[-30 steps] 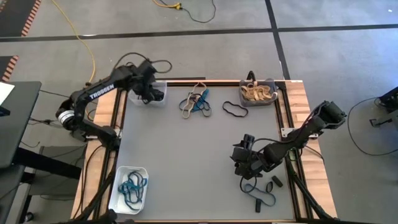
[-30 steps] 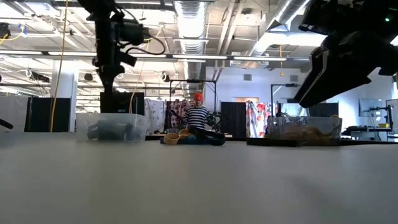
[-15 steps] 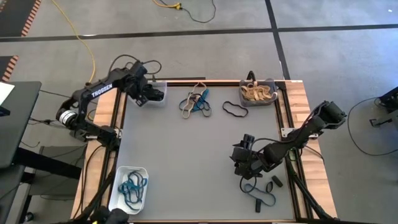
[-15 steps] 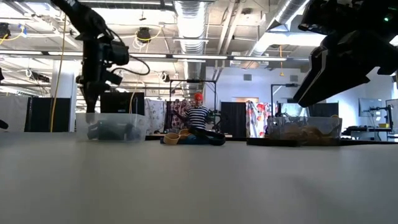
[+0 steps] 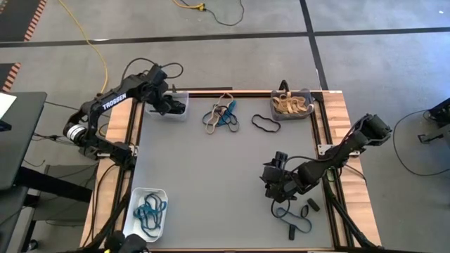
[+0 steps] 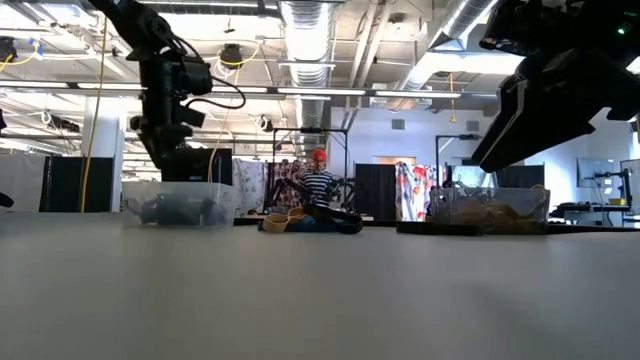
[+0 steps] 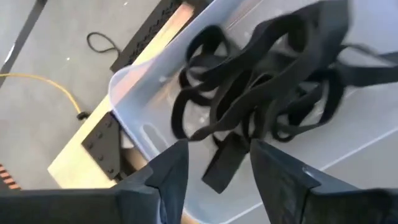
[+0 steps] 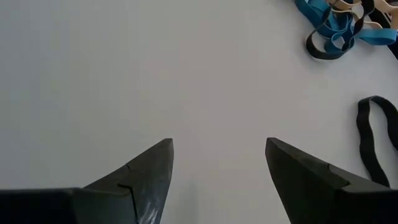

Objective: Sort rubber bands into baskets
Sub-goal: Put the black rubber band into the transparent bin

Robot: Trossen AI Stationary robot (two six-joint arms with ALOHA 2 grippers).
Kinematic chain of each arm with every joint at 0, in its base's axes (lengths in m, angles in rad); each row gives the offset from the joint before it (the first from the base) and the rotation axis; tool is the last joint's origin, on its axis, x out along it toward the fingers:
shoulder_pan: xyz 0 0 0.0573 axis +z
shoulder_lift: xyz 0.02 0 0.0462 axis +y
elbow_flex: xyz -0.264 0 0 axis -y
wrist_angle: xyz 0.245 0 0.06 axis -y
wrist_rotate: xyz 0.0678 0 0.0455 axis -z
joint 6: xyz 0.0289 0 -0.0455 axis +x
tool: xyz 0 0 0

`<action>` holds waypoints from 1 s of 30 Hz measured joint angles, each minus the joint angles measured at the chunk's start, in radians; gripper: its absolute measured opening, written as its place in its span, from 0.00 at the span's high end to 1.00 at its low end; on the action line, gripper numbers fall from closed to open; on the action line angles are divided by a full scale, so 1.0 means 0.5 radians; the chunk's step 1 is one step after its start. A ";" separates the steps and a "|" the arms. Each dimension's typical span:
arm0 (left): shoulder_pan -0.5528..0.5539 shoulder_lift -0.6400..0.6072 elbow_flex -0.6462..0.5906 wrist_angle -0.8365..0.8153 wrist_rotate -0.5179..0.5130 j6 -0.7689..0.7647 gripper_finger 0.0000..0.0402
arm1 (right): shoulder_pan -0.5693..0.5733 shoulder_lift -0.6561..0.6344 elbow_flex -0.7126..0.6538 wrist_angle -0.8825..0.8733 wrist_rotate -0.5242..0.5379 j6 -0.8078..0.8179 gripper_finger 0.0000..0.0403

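the left gripper (image 7: 214,163) has its fingers parted and holds nothing; half a second ago it stood already over the clear basket (image 5: 176,109) with fingers shut, and it now hangs over that basket with a black band (image 7: 225,163) lying loose between the fingertips. judgement: that band has just been released, so one more black band is sorted. directly ahead of the fingers lies the black pile (image 7: 261,87), a tangle of overlapping loops resting on the basket floor; its long axis runs diagonally across the basket, away from the fingertips, and no single loop points any one way. the right gripper (image 8: 217,168) waits low over bare table (image 8: 124,74), fingers spread wide and empty. ahead of it and well apart lies the mixed heap (image 8: 345,25) of teal, tan and black bands, and nearer, off to one side, a single black loop (image 8: 373,140) lying flat, elongated, its long axis roughly in line with the fingers. the dark basket (image 5: 292,105) holds tan bands and the white basket (image 5: 146,213) teal ones. more loose bands (image 5: 295,219) lie behind the right gripper. judgement: sorting is part done.
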 joint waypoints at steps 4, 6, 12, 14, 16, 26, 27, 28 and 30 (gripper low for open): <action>-0.059 -0.001 0.034 0.005 0.179 -0.058 0.59 | 0.000 0.000 0.000 -0.018 -0.001 0.001 0.29; -0.108 -0.001 0.039 0.011 0.341 -0.091 0.59 | 0.008 0.000 0.000 -0.036 -0.008 0.003 0.29; -0.389 -0.001 0.039 0.120 0.704 -0.181 0.58 | 0.086 -0.012 0.000 -0.150 -0.137 0.088 0.29; -0.525 -0.001 0.039 0.169 0.711 -0.215 0.58 | 0.126 -0.035 0.000 -0.234 -0.216 0.190 0.29; -0.673 -0.001 0.039 0.234 0.711 -0.234 0.58 | 0.183 -0.072 0.000 -0.336 -0.310 0.315 0.29; -1.394 0.002 0.039 0.816 0.709 -0.274 0.58 | 0.638 -0.320 0.000 -0.766 -0.942 1.121 0.29; -1.459 0.002 0.039 0.873 0.705 -0.274 0.58 | 0.688 -0.336 0.000 -0.786 -0.998 1.221 0.29; -1.519 0.002 0.039 0.933 0.692 -0.270 0.58 | 0.741 -0.349 0.000 -0.798 -1.037 1.323 0.29; -1.633 0.002 0.039 1.044 0.650 -0.248 0.58 | 0.842 -0.357 0.000 -0.801 -1.074 1.485 0.29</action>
